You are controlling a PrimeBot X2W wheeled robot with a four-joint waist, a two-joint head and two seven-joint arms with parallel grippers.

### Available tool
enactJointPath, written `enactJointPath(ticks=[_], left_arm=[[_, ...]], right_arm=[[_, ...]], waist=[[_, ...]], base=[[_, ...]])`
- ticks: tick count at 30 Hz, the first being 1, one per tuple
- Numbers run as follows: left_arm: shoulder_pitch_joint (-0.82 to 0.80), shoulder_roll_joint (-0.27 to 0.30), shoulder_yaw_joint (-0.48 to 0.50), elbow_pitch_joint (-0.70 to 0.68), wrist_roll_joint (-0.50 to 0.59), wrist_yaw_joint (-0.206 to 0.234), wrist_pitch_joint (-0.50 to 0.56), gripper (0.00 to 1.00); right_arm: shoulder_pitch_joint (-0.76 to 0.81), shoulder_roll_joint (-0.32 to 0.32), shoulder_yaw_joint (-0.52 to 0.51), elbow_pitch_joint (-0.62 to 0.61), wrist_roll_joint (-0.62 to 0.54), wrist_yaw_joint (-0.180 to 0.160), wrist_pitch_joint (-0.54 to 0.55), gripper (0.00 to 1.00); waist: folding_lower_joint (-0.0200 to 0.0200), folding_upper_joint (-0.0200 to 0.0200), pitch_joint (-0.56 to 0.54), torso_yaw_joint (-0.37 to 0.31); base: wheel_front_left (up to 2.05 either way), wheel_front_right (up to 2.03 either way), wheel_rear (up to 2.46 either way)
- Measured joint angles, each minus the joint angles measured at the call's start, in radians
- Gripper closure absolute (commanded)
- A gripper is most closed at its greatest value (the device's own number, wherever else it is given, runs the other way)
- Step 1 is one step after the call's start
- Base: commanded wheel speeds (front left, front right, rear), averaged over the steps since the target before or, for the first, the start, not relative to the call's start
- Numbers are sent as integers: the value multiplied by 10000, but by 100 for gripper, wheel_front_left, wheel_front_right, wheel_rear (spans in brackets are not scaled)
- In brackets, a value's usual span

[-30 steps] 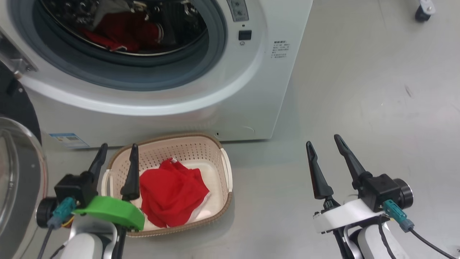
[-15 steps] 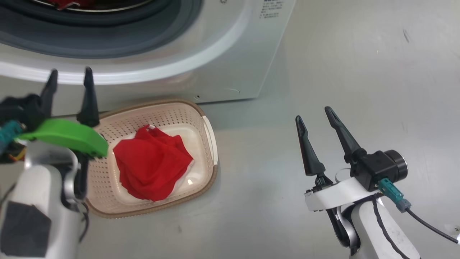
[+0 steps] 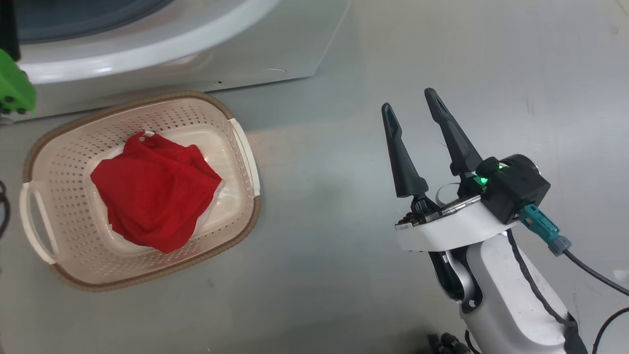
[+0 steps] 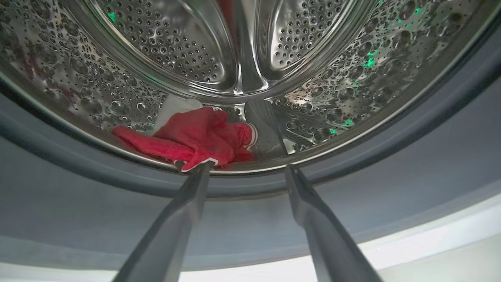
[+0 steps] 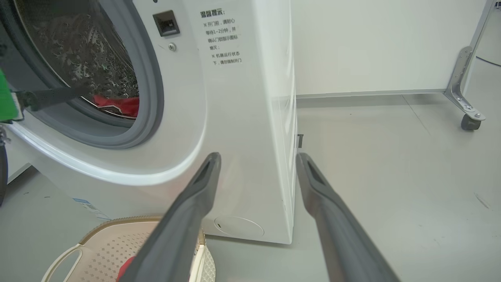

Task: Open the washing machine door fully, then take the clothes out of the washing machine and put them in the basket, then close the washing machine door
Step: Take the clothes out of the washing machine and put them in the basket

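The white washing machine [image 3: 147, 54] stands open, and its door is out of view. My left gripper [image 4: 247, 167] is open and empty at the lip of the steel drum [image 4: 313, 58]. A red garment with white trim [image 4: 195, 137] lies on the drum floor, just past the tip of the left-hand finger. The cream basket [image 3: 243, 147] sits on the floor before the machine with another red garment [image 3: 152, 196] in it. My right gripper [image 3: 408, 98] hangs open and empty over the floor, right of the basket.
Grey floor [image 3: 442, 44] stretches to the right of the machine. A metal leg on a caster [image 5: 467, 117] stands at the far right by the white wall. My left arm's green part [image 3: 12, 93] shows at the left edge, against the machine's front.
The head camera has swung down and right, so the picture has shifted. My left gripper has moved from beside the basket to the drum opening. Both grippers stay open.
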Motion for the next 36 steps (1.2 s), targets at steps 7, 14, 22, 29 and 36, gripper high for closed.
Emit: enactJointPath(ticks=[7, 14, 22, 29, 36], left_arm=[[-1126, 803, 48, 495, 326, -100, 823, 0], [-2486, 1521, 56, 986, 610, -174, 1662, 0], [-3509, 2297, 69, 1452, 1026, -188, 2445, 0], [-4010, 2683, 0, 1950, 1212, -267, 3047, 0], [-4313, 3045, -44, 2472, 1352, -274, 3707, 0]], right_arm=[[-502, -2, 311, -159, 541, -163, 0, 0], [-788, -2, 533, -213, 1003, -324, 0, 0], [-1011, 6, 715, -259, 1371, -481, 0, 0], [-1146, 10, 754, -268, 1442, -577, 0, 0], [-1151, 19, 779, -268, 1528, -629, 0, 0]], waist=[[0, 0, 656, -717], [1, 0, 1182, -1419], [1, 0, 1529, -1905], [0, 0, 1680, -2158], [0, 0, 1690, -2229]], base=[[0, 0, 0], [0, 0, 0], [0, 0, 0], [0, 0, 0], [0, 0, 0]])
